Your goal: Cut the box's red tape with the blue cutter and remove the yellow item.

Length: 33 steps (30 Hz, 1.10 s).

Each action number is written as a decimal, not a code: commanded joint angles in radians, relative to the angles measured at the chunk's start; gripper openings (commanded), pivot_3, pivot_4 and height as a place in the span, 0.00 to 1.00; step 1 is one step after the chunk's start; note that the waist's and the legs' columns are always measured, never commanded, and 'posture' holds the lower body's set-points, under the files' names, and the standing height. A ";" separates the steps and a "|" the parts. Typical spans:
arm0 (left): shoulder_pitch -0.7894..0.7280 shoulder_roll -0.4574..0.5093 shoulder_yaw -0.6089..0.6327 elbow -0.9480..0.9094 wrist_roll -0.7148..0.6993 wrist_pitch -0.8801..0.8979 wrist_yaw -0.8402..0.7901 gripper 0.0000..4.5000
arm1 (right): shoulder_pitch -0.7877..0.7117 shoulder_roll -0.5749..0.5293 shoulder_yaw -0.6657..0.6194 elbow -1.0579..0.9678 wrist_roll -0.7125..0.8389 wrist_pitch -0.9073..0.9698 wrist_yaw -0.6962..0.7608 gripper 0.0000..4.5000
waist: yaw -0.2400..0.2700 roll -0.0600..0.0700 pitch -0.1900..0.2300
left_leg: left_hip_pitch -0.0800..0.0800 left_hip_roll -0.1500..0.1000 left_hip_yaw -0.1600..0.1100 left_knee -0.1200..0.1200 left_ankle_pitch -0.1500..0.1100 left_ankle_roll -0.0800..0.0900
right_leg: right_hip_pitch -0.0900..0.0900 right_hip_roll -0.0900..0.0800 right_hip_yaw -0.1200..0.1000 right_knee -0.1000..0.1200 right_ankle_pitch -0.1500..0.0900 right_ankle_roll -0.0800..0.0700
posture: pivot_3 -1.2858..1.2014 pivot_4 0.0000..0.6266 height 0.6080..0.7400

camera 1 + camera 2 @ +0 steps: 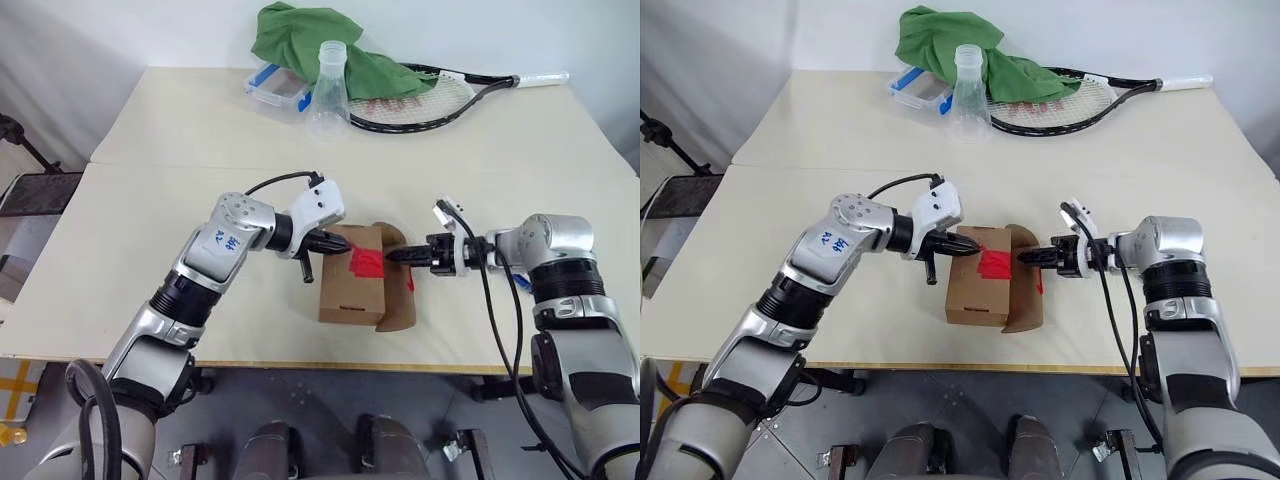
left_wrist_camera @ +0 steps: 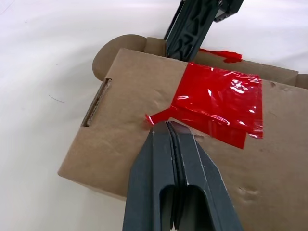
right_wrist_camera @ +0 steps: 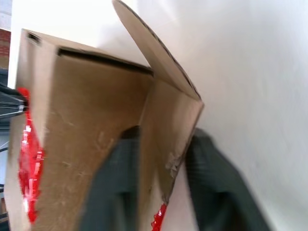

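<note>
The brown cardboard box (image 1: 350,290) lies near the table's front edge, with the red tape (image 1: 368,262) wrinkled across its top. My left gripper (image 1: 340,241) is shut and empty, its tips resting on the box top at the torn corner of the tape (image 2: 221,101). From the other side, my right gripper (image 1: 393,256) reaches the box's far edge. In the right wrist view its fingers (image 3: 120,178) straddle the raised cardboard flap (image 3: 168,120) and close on it. The blue cutter is partly in view beneath my right arm. The yellow item is hidden.
At the back of the table (image 1: 180,130) lie a green cloth (image 1: 310,40), a clear flask (image 1: 330,90), a clear plastic container with blue trim (image 1: 275,85) and a racket (image 1: 430,95). The table's front edge (image 1: 300,365) runs just below the box.
</note>
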 commanded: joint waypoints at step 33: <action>0.035 0.072 0.161 -0.014 -0.037 -0.007 0.015 0.00 | -0.190 -0.225 0.151 -0.434 1.480 0.070 -1.664 0.01 | 0.004 0.000 0.002 | -0.006 0.000 -0.002 -0.002 0.000 0.001 | -0.003 -0.001 -0.003 -0.005 0.000 0.000 | 0.52 0.24 1.00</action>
